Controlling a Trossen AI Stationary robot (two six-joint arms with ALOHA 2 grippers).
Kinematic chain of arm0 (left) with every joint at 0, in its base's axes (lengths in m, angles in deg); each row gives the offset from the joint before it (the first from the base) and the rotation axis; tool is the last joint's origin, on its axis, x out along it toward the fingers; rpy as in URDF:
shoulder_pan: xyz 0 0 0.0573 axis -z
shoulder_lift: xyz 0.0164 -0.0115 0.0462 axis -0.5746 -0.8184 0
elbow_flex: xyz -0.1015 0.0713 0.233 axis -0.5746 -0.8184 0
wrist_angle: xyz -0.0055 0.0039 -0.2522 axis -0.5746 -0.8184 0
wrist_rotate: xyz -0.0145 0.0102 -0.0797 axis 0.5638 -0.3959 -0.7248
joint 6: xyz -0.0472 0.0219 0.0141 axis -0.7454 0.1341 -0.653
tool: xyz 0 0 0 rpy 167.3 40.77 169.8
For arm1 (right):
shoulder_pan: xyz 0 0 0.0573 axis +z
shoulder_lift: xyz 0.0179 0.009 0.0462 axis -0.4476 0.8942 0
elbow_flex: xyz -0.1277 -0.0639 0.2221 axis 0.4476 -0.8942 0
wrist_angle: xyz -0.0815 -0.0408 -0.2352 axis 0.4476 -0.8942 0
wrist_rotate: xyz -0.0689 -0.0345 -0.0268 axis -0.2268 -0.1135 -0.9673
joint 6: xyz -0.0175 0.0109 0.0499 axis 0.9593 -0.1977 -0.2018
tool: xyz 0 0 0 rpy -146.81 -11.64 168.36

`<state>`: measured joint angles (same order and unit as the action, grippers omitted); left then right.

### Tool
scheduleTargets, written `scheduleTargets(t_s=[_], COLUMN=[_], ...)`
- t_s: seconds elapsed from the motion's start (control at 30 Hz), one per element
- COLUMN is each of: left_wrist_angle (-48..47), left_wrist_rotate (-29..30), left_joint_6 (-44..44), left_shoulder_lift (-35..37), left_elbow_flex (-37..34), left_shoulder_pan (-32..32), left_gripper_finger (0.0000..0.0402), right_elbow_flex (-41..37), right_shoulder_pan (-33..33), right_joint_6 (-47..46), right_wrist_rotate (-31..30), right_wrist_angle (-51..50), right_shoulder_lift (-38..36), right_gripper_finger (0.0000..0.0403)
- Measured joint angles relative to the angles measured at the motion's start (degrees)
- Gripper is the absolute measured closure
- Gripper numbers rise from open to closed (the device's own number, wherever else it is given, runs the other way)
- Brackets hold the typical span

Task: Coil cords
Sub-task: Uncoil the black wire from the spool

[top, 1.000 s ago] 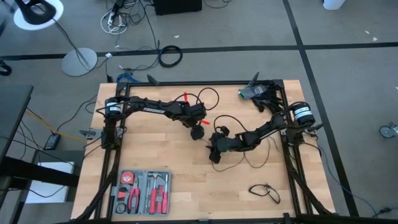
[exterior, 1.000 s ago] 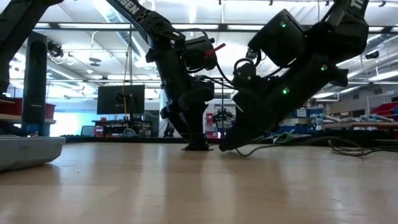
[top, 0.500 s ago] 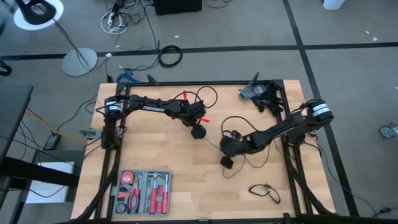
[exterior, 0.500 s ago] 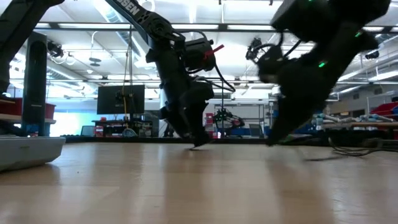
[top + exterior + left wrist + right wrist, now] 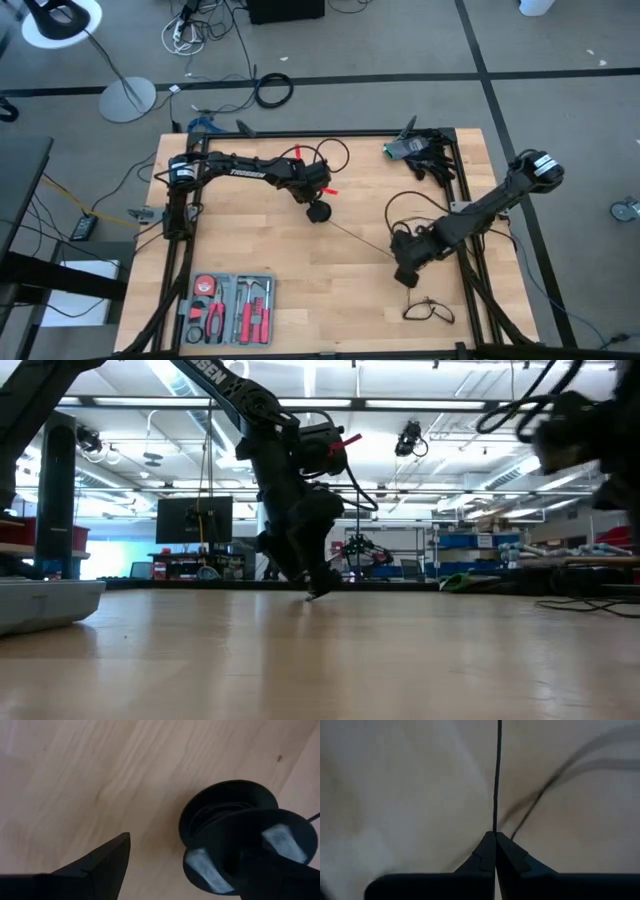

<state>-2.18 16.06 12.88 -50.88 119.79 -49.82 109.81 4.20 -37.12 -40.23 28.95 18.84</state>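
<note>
Two dark fingers of the right gripper point(image 5: 495, 834) are being pressed together on a thin black cord point(image 5: 497, 775), which is running straight away from their tips in the right wrist view. A second strand is seen beside it as a blurred dark streak, and its ends cannot be followed. From above, the right gripper point(image 5: 405, 273) is being held over the near right part of the table point(image 5: 300, 300), and the taut cord point(image 5: 355, 238) is being stretched from it across the wood to a small black spool point(image 5: 318, 211) near the middle. Loose loops of cord point(image 5: 400, 205) are lying by the right arm, partly covered by it.

The spool point(image 5: 240, 845) is at one of the widely spread fingers point(image 5: 100, 865) of the left gripper point(image 5: 318, 205); only one finger is shown clearly in the left wrist view, the other being cut off behind the spool's pale-marked face. In the low view the left gripper point(image 5: 320, 585) is being held down at the tabletop, its tips and the spool merging into one dark shape.

A small coiled cord point(image 5: 427, 309) is lying near the front right edge, joined to the right gripper by a strand. A tool tray point(image 5: 228, 308) is resting at the front left. The right arm is shown only as a blurred mass at the low view's edge.
</note>
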Motion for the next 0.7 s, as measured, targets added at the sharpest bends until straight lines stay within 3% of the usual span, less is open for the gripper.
scheduleTargets(t_s=[0.3, 0.4, 0.5, 0.7], left_wrist_angle=[-6.3, -6.3, -6.9, -7.9], left_wrist_rotate=[0.9, 1.7, 2.2, 1.8], left_joint_6=[-0.3, 0.0, 0.3, 0.3], left_shoulder_lift=[-0.1, 0.0, 0.0, -0.1], left_elbow_flex=[3.5, 3.7, 3.6, 3.5], left_shoulder_pan=[-1.6, -1.9, -1.8, -1.8], left_gripper_finger=[0.0092, 0.0092, 0.0092, 0.0092], right_elbow_flex=[0.0, -0.1, -0.1, -0.1], right_shoulder_pan=[9.4, 11.0, 11.3, 10.0], right_joint_6=[-13.5, -18.1, -20.0, -12.6], right_wrist_rotate=[10.5, 6.2, -2.4, -21.6], right_wrist_angle=[-14.9, -17.5, -15.5, -5.5], right_shoulder_lift=[-0.5, -0.2, -0.2, -0.2], right_gripper_finger=[0.0403, 0.0402, 0.0394, 0.0355])
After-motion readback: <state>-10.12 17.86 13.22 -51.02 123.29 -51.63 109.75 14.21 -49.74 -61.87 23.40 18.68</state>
